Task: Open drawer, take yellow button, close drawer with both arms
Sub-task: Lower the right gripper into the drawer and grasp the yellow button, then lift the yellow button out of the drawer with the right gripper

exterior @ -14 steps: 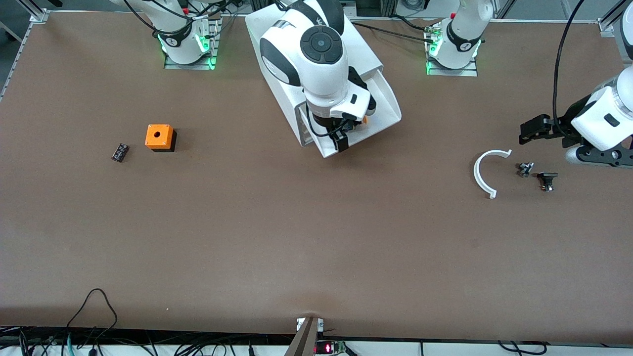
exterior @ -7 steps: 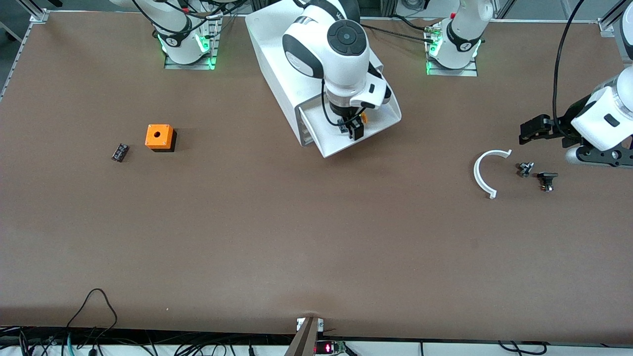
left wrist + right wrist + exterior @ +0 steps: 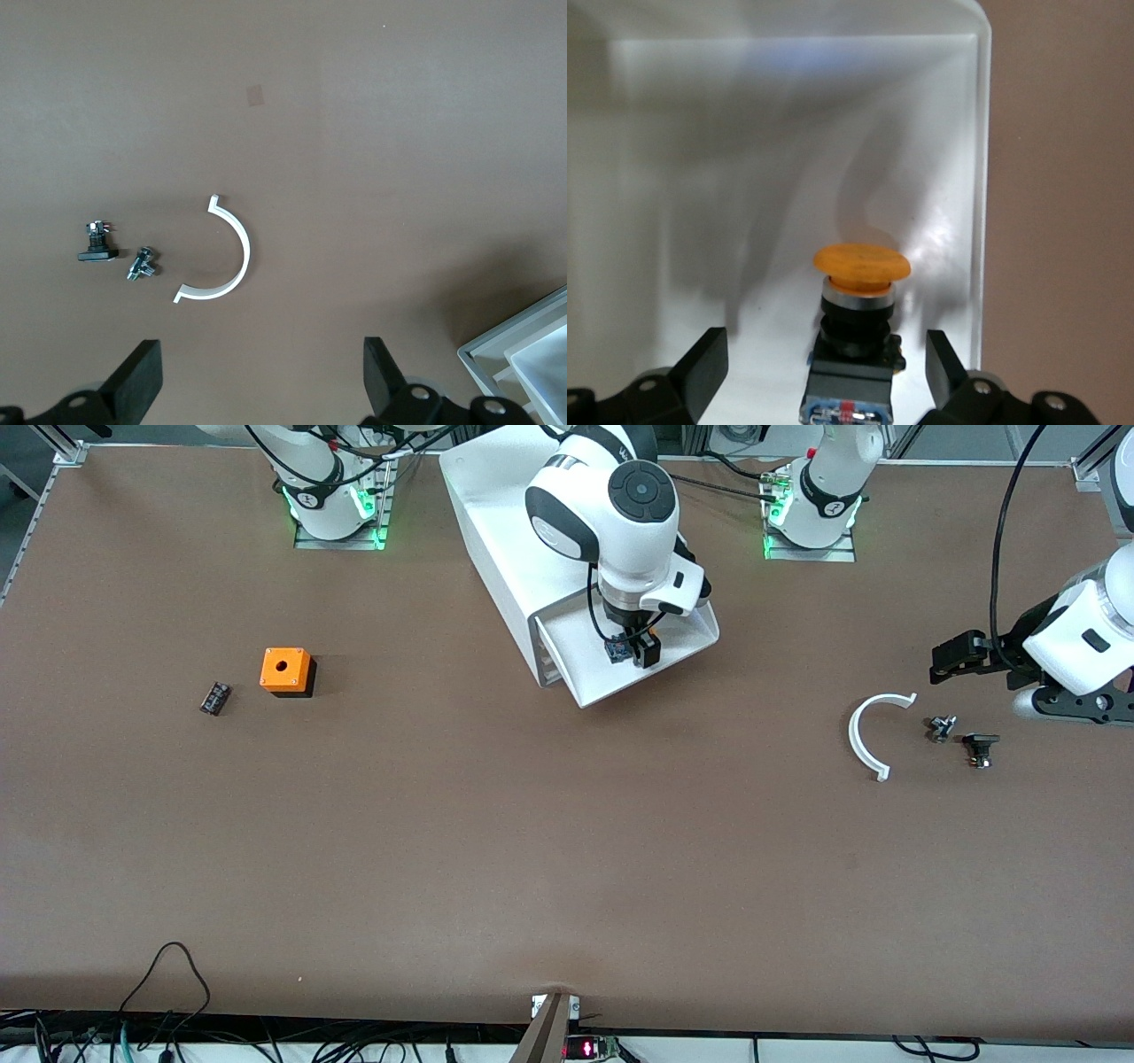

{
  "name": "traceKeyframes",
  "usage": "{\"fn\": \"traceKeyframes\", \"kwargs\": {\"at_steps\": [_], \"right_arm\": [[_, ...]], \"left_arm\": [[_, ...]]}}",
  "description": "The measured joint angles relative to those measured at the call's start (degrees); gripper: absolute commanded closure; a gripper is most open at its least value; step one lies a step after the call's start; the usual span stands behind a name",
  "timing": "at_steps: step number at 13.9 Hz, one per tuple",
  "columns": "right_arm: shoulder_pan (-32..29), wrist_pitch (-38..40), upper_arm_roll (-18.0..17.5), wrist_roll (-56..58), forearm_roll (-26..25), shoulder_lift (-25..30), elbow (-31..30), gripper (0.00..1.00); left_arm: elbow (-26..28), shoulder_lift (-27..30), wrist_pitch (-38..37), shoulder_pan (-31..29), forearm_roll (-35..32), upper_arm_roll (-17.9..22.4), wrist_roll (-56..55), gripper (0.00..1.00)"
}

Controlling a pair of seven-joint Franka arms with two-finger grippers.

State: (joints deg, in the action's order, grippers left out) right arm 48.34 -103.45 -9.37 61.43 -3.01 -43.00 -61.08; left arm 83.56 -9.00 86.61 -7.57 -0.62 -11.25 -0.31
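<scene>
The white drawer (image 3: 687,645) stands pulled out of its white cabinet (image 3: 500,531). The button (image 3: 855,328) lies on its side in the drawer, orange cap on a dark body, and its blue end shows in the front view (image 3: 616,650). My right gripper (image 3: 634,648) is down in the drawer, open, with one finger on each side of the button's body, not touching it (image 3: 828,376). My left gripper (image 3: 953,661) is open and empty above the table at the left arm's end, and waits there (image 3: 261,382).
An orange cube with a round hole (image 3: 285,670) and a small black block (image 3: 214,697) lie toward the right arm's end. A white arc piece (image 3: 873,731), a small bolt (image 3: 941,728) and a black part (image 3: 979,747) lie below my left gripper.
My right gripper has moved from the drawer's front edge into the drawer and now straddles the button. The left arm has not moved.
</scene>
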Motion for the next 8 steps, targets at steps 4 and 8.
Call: {"fn": "traceKeyframes", "kwargs": {"at_steps": [4,8], "right_arm": [[0.2,-0.3,0.1,-0.1,0.0,-0.2,0.0,0.57],[0.5,-1.1,0.1,-0.1,-0.1,-0.2,0.2,0.76]], "left_arm": [[0.0,0.0,0.0,0.0,0.0,0.0,-0.1,0.00],[0.0,0.0,0.0,0.0,0.0,0.0,-0.1,0.00]]}}
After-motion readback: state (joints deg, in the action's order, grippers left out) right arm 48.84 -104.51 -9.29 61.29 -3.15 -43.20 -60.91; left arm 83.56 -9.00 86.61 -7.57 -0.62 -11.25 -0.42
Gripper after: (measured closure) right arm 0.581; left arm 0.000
